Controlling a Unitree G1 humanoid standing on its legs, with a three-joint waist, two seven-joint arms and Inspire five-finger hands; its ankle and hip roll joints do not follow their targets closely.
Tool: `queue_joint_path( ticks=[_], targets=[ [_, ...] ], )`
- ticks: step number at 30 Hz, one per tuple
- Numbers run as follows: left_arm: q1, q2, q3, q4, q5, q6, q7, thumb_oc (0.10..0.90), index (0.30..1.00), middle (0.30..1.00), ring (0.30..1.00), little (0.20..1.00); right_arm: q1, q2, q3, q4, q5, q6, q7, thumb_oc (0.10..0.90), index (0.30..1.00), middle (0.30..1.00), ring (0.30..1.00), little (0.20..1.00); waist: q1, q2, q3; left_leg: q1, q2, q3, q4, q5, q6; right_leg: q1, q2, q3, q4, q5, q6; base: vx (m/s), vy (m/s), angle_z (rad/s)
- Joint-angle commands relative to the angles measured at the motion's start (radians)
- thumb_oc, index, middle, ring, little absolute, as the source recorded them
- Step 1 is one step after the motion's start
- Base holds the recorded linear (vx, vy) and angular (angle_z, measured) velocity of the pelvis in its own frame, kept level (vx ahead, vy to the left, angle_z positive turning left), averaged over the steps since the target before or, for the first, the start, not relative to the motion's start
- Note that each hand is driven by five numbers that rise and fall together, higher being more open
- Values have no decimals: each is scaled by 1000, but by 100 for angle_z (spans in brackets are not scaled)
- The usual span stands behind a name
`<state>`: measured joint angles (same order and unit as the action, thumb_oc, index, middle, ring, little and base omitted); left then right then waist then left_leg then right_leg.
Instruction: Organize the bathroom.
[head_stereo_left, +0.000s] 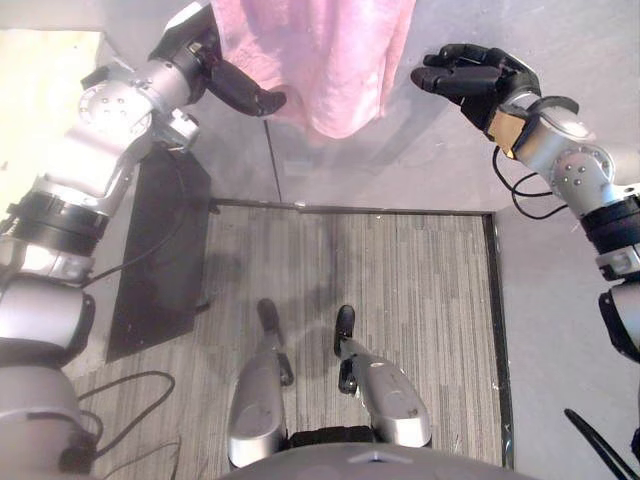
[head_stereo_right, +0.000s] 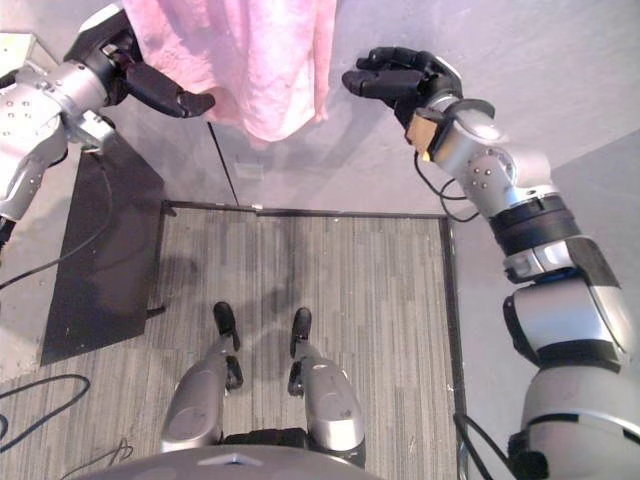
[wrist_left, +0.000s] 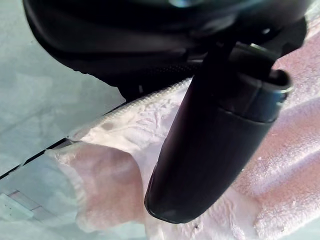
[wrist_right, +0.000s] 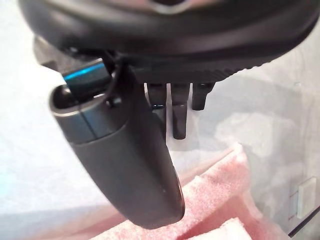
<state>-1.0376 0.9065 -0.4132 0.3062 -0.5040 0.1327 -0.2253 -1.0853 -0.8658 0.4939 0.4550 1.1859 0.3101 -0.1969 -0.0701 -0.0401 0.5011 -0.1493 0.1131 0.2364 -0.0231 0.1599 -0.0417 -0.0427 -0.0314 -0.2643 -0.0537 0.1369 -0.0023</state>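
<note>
**Towel half-held, right hand free**

Your left hand (head_stereo_left: 215, 70) is at the left edge of the pink towel (head_stereo_left: 320, 60), thumb laid across the cloth in the left wrist view; whether its fingers actually pinch the fabric behind, you cannot tell. Your right hand (head_stereo_right: 400, 78) hovers just beside the towel's right edge, fingers straight and relaxed, grasping nothing.

The towel hangs against the grey wall (head_stereo_left: 440, 150), high above the striped carpet (head_stereo_left: 400, 300). It is soft, nubbly terry, draping in loose folds with a rounded lower hem. A one-sided tug would probably bunch it or drag it off whatever holds it.
</note>
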Motion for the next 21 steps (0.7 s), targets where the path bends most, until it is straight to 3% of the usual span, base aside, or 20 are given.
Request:
queue_joint_path(
  ticks=[1,8,13,21],
  targets=[
    [-51,-37,-22,-22,-32,-113,32,800,900,900,900,900,-308,69,-96,-70,26,-248,86,800,900,900,900,900,111,-59,-187,93,14,-42,43,-122,-55,-23,-85,25,59,-83,120,0,0,0],
    [-56,-52,-31,-17,-22,-107,43,800,900,900,900,900,-311,105,-79,-75,35,-241,81,800,900,900,900,900,118,-61,-178,88,10,-51,43,-120,-52,-26,-86,23,60,-82,118,-3,2,0],
    [-73,-72,-34,-26,-19,-74,76,800,900,900,900,900,-315,179,-33,-77,-27,-209,76,800,900,900,900,900,139,-67,-162,72,10,-62,54,-115,-51,-31,-87,7,62,-81,114,-6,-3,3],
    [-87,-82,-40,-11,-38,-84,80,800,900,900,900,900,-332,210,-14,-58,-74,-255,49,800,900,900,900,900,149,-70,-151,68,5,-70,52,-112,-48,-32,-86,0,66,-80,113,0,-3,9]
  ],
)
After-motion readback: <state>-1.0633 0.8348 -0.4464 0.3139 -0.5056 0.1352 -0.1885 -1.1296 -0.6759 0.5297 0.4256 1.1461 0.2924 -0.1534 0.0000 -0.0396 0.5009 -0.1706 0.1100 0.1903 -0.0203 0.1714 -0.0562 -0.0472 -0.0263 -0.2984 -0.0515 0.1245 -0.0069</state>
